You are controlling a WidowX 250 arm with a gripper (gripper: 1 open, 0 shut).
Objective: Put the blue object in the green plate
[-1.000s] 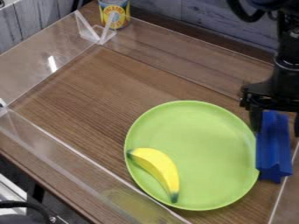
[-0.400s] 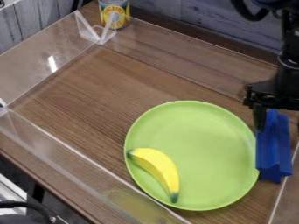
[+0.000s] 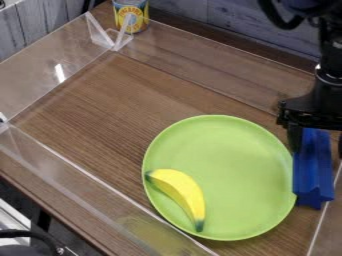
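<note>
Jaws of the gripper [image 3: 310,122]: parted, at the far end of the blue block [image 3: 314,168], which lies right of the green plate [image 3: 222,176] (banana [image 3: 181,196] aboard); step, apparently lining up the grasp; next, settle around the block and close.
</note>
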